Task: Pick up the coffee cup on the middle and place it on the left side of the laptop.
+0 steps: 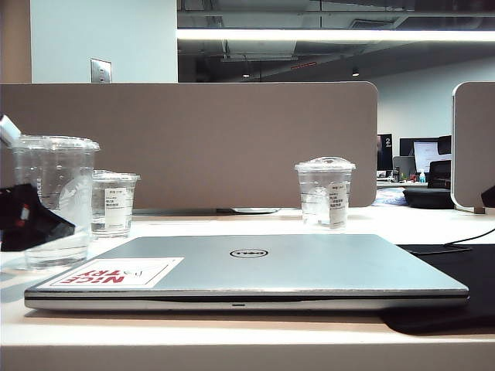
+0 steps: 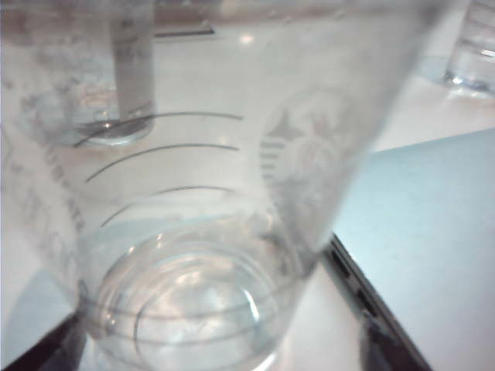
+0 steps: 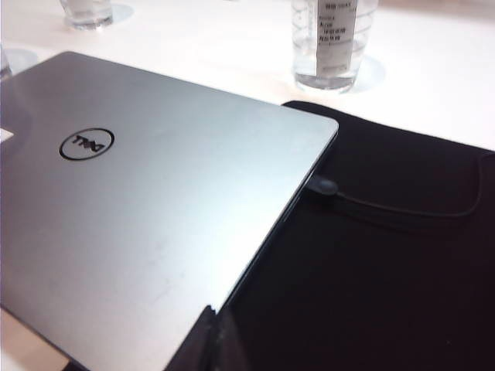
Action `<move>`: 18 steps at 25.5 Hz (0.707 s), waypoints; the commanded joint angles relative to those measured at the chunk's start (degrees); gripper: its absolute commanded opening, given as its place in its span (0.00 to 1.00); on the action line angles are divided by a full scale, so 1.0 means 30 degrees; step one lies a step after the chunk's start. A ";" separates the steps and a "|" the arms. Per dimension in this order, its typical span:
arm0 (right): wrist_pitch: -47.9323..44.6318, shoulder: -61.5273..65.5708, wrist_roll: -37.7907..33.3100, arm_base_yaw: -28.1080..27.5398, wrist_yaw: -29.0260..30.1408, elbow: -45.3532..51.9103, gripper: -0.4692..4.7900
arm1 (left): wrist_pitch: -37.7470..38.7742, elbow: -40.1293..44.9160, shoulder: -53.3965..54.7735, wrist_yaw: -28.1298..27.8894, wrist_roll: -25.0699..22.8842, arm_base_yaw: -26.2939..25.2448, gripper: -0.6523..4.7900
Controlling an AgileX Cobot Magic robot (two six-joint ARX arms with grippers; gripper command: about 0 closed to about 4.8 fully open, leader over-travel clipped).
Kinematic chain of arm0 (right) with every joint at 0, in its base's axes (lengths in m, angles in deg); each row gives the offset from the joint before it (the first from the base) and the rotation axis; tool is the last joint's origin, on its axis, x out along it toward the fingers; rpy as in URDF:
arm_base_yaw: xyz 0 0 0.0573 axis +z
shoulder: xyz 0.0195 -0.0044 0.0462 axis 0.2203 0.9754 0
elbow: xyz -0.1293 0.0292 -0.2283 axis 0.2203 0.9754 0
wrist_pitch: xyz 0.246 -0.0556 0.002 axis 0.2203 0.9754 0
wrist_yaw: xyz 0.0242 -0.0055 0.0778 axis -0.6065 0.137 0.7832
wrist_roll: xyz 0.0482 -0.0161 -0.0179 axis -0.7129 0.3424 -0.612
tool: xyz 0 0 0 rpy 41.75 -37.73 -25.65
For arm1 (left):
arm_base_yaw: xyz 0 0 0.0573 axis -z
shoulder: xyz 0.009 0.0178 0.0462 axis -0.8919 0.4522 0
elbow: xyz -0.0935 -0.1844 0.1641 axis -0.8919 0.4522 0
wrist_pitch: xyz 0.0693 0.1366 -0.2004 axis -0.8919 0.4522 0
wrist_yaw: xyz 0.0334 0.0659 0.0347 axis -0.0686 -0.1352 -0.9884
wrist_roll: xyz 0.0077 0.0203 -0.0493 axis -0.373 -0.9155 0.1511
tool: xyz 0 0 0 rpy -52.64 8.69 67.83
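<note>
The coffee cup (image 1: 56,197) is seen standing upright on the white table (image 1: 232,340), just beside the left edge of the closed laptop (image 1: 255,267), its long axis vertical, the wide lidded mouth up and the narrow base down. In the left wrist view the cup (image 2: 209,193) fills the picture, its pale logo facing the camera and the measure lines curving across the wall.

The left gripper (image 1: 27,220) is seen at the cup's lower body. Its dark fingers (image 2: 387,348) show only at the corners of the wrist picture, spread to either side of the base. Whether they touch the plastic cannot be told, since the view is blurred and the wall is clear.

The right gripper (image 3: 207,340) is parked over the laptop's (image 3: 147,209) near corner and the black mat (image 3: 371,270); only a dark tip shows, and it is shut on nothing.

The cup is judged light, thin-walled and slippery, and easily dented or tipped because it is tall and tapers downward. A gentle hold low on the body, below the logo, is judged safest. Two shorter cups stand behind, one near the left (image 1: 114,202), one toward the right (image 1: 325,193).
</note>
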 commanded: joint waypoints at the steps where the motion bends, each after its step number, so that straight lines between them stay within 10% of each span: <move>1: -0.0357 -0.0386 -0.0029 0.0022 -0.0007 0.0073 0.08 | -0.0364 0.1027 -0.1494 0.0022 0.0211 -0.0022 1.00; 9: -0.0350 -0.0627 -0.0029 -0.0036 0.0000 0.0073 0.08 | -0.0087 0.3599 -0.6113 -0.1239 0.0605 -0.0022 1.00; 15: -0.0342 -0.1967 -0.0029 -0.2346 0.0000 0.0080 0.08 | 0.1355 0.3577 -0.9355 -0.0095 0.1916 -0.0007 0.18; 18: -0.0335 -0.2681 -0.0029 -0.3891 -0.0007 0.0073 0.08 | 0.1872 0.3577 -1.0520 -0.0277 0.2929 -0.0007 0.11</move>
